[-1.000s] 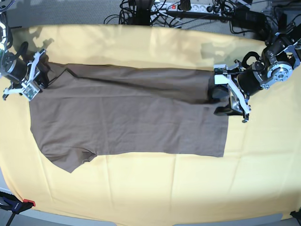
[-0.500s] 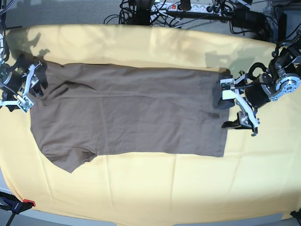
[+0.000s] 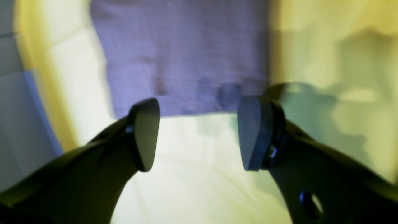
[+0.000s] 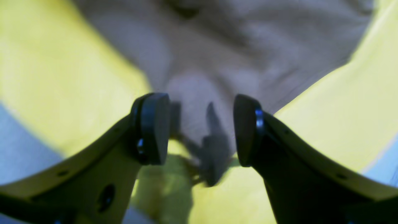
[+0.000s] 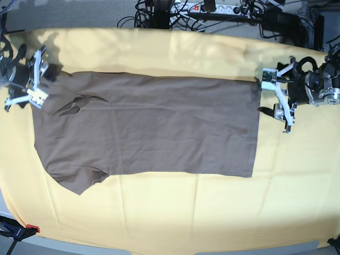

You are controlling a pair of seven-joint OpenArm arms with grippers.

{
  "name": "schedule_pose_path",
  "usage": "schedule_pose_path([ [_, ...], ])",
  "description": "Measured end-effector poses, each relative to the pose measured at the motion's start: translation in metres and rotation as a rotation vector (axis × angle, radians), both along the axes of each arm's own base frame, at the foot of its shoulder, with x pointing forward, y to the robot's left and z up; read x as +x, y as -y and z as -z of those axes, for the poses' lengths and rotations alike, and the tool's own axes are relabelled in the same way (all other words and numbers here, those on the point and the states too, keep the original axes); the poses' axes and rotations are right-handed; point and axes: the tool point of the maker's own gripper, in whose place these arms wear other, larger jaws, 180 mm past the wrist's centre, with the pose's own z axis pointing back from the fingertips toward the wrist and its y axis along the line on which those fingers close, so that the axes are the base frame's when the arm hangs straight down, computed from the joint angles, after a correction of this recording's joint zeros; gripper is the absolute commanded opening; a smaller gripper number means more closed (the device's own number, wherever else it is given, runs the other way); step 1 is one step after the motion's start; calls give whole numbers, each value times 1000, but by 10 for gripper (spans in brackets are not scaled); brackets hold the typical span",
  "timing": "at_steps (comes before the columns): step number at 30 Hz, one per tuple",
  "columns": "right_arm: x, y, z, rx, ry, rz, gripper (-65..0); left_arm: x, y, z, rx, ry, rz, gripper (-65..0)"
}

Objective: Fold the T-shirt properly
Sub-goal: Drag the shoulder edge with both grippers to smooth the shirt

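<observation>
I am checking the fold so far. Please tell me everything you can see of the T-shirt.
The T-shirt is plain brown, of thin soft-looking cloth, with no print. It lies flat, folded lengthwise, on the yellow cloth, a short sleeve sticking out at the near left and the straight hem at the right. A few wrinkles show near the collar end. Both open grippers are beside its ends, not holding it.

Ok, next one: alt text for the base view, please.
A taupe-brown T-shirt lies flat, folded lengthwise, on a yellow cloth. The right gripper at its collar end and the left gripper at its hem end both have jaws open, holding nothing.
</observation>
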Motion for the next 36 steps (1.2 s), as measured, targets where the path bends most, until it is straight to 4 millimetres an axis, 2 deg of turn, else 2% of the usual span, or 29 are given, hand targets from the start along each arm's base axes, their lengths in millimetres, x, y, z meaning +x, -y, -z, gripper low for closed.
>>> schedule_pose_path([
  [2,-14,7,12,-48,-41,1,-303,0,-1,0,3,0,3,-251],
  [5,-21,24,18,-152,-37,-14,-303,-8,5,0,-25,-36,34,-251],
  [10,-30,23,29,-139,-1,-73,-303,-10,8,-1,-38,-44,44,-251],
  [12,-34,37,38,-180,-15,-64,-303,-10,8,0,-39,-45,44,-251],
  [15,-25,60,41,-246,35,-3,-303,-10,8,0,-36,-44,43,-251],
  [20,-34,61,53,-189,-12,-5,-314,-10,9,0,-38,-43,44,-251],
  [22,-34,63,55,-176,-13,1,-388,-10,9,0,-41,-45,45,-251],
  [24,-33,63,56,-168,-8,3,-526,-10,9,0,-41,-44,45,-251],
  [26,-32,65,56,-175,1,24,-630,-10,9,0,-41,-45,45,-251],
  [27,-30,68,54,-183,15,43,-650,-10,9,0,-42,-45,45,-251],
  [30,-23,71,50,-198,49,69,-650,-13,9,3,-41,-55,43,-251],
  [33,-23,71,50,-199,49,71,-650,-26,8,16,-32,-77,43,-251],
  [36,-23,71,50,-200,48,71,-650,-30,13,28,-28,-44,54,-251],
])
